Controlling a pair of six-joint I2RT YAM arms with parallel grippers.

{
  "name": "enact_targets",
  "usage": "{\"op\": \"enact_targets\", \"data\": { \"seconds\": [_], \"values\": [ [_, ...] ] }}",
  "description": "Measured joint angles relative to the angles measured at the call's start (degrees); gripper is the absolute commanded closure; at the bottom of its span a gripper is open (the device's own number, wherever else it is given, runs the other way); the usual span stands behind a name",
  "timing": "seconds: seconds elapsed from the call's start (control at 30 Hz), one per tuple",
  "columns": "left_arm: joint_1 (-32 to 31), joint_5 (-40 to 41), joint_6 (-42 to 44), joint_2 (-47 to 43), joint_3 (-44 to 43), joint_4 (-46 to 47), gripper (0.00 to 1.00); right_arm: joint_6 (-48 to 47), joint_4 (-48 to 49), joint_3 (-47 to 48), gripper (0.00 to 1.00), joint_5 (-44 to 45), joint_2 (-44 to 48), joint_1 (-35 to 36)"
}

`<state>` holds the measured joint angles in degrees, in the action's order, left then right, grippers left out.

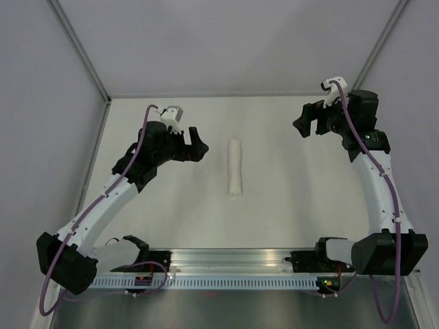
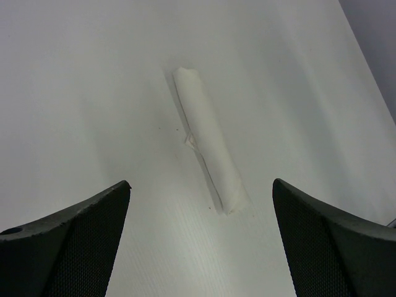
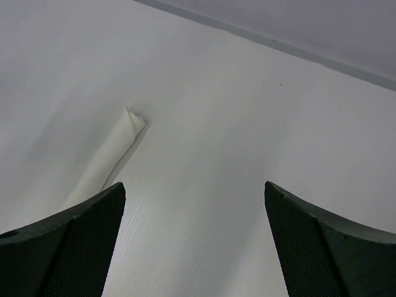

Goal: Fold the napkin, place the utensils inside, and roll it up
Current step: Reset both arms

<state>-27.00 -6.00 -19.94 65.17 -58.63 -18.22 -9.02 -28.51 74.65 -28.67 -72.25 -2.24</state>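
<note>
Black, with its jaws spread wide and nothing held between them, the left gripper (image 1: 195, 146) is seen raised over the left part of the off-white table (image 1: 158, 219), pointed toward the middle. In the left wrist view its fingers (image 2: 74, 241) are shown well apart at the lower corners, with the napkin (image 2: 210, 158) framed between them but untouched. At the centre of the table the napkin (image 1: 235, 168) is found rolled into a slim white tube, laid flat with its length running from near side to far side. What is wrapped inside cannot be told. Further right, the right gripper (image 1: 306, 123) is held above the far right part of the table, fully opened and empty, well apart from the napkin (image 3: 105, 162).
</note>
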Motion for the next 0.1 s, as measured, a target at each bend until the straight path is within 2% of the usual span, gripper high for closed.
{"op": "enact_targets", "data": {
  "seconds": [0.1],
  "values": [
    [0.00,-0.02,0.74,-1.14,0.22,-0.59,0.00,1.53,1.31,-0.02,0.02,0.76,0.09,-0.02]
  ]
}}
